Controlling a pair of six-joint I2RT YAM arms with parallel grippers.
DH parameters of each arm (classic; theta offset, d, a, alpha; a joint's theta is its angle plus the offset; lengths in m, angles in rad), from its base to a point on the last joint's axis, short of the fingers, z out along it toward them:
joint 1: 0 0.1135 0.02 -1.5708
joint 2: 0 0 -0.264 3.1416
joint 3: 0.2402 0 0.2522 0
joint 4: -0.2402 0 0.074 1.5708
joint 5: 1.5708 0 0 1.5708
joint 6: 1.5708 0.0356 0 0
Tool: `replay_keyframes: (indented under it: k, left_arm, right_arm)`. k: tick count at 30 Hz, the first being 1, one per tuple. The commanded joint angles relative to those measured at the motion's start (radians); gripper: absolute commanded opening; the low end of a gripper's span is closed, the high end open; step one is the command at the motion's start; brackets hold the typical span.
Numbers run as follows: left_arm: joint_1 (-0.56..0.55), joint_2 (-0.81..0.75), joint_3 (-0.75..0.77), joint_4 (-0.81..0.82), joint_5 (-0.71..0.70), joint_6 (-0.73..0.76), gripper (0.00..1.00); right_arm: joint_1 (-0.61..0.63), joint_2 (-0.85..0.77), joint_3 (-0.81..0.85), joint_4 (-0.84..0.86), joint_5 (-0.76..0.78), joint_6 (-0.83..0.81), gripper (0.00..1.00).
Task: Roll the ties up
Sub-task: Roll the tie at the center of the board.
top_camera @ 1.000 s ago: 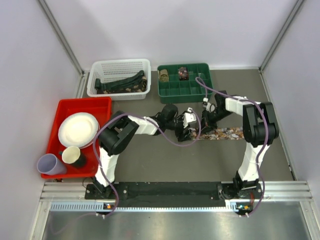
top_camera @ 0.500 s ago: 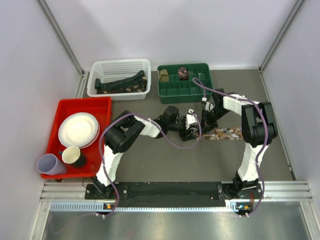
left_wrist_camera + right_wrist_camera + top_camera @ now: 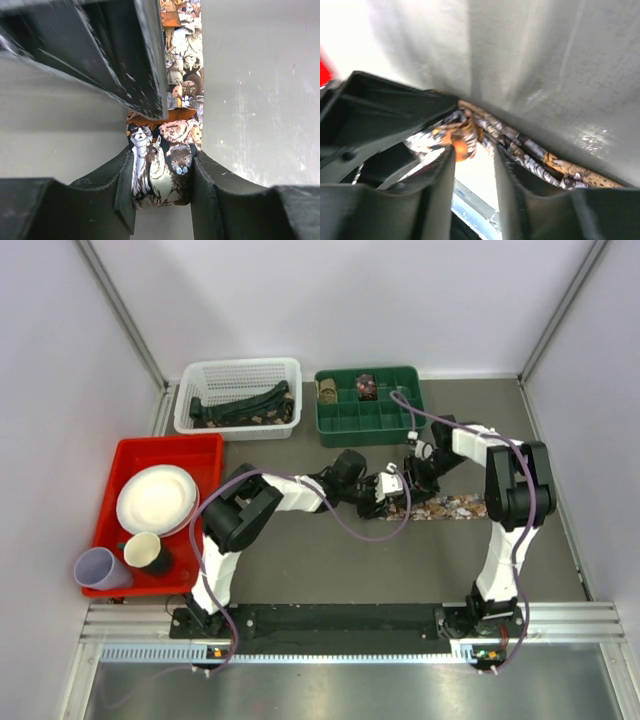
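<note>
A brown-orange patterned tie (image 3: 450,507) lies flat on the grey table, its left end wound into a small roll (image 3: 165,150). My left gripper (image 3: 388,490) is shut on that roll, one finger on each end of it (image 3: 162,167). The unrolled strip (image 3: 182,60) runs away from the roll. My right gripper (image 3: 415,472) is just behind the roll, its jaws narrowly apart (image 3: 474,155). Its tips touch an orange fold of the tie (image 3: 462,145) without clamping it. Dark ties (image 3: 240,405) lie in the white basket (image 3: 190,400).
A green divided tray (image 3: 345,425) behind the grippers holds two rolled ties (image 3: 367,386). A red tray (image 3: 125,452) at the left holds a plate (image 3: 156,499) and two cups. Purple cables loop over both arms.
My left gripper has barely moved, and the flat strip is about as long as before. The right gripper has stayed close to the roll, shifting slightly.
</note>
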Motion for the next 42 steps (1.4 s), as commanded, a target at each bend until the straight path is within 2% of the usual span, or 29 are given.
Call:
replay_keyframes:
  k: [1,3,5,13,19,21,24,25,28,29,33,38,42]
  left_arm:
    - [0.004,0.039,-0.006,-0.428,-0.112,0.093,0.2]
    - [0.003,0.046,0.007,-0.44,-0.122,0.1,0.2]
    - [0.001,0.06,0.02,-0.459,-0.126,0.106,0.21]
    - [0.0,0.079,0.046,-0.471,-0.134,0.102,0.25]
    - [0.0,0.082,0.043,-0.463,-0.132,0.096,0.27]
    - [0.0,0.082,0.043,-0.466,-0.132,0.094,0.28]
    - [0.0,0.082,0.037,-0.466,-0.129,0.093,0.31]
    - [0.0,0.079,0.032,-0.467,-0.132,0.091,0.33]
    - [0.009,0.076,0.027,-0.462,-0.122,0.083,0.49]
    - [0.009,0.07,0.018,-0.448,-0.12,0.071,0.59]
    - [0.021,0.045,-0.011,-0.378,-0.065,0.05,0.74]
    - [0.027,0.034,-0.011,-0.269,0.035,-0.018,0.8]
    - [0.024,0.031,-0.022,-0.158,0.081,-0.068,0.92]
  right_arm:
    - [-0.018,-0.097,-0.002,0.033,-0.172,-0.036,0.41]
    - [-0.013,-0.108,-0.039,0.1,-0.241,0.013,0.46]
    - [-0.003,-0.096,-0.051,0.128,-0.267,0.039,0.46]
    - [0.062,-0.024,-0.062,0.169,-0.234,0.059,0.43]
    - [0.062,0.015,-0.062,0.157,-0.2,0.045,0.22]
    - [0.062,0.023,-0.056,0.142,-0.174,0.036,0.01]
    - [0.06,0.026,-0.045,0.129,-0.145,0.016,0.0]
    - [0.057,0.023,-0.045,0.128,-0.136,0.016,0.0]
    - [0.042,0.015,-0.05,0.129,-0.071,0.013,0.0]
    - [0.036,0.016,-0.05,0.129,-0.059,0.004,0.0]
    - [0.03,0.021,-0.056,0.12,-0.002,-0.01,0.0]
    - [0.027,0.018,-0.057,0.117,0.09,-0.014,0.0]
    - [0.022,0.015,-0.051,0.109,0.171,-0.005,0.0]
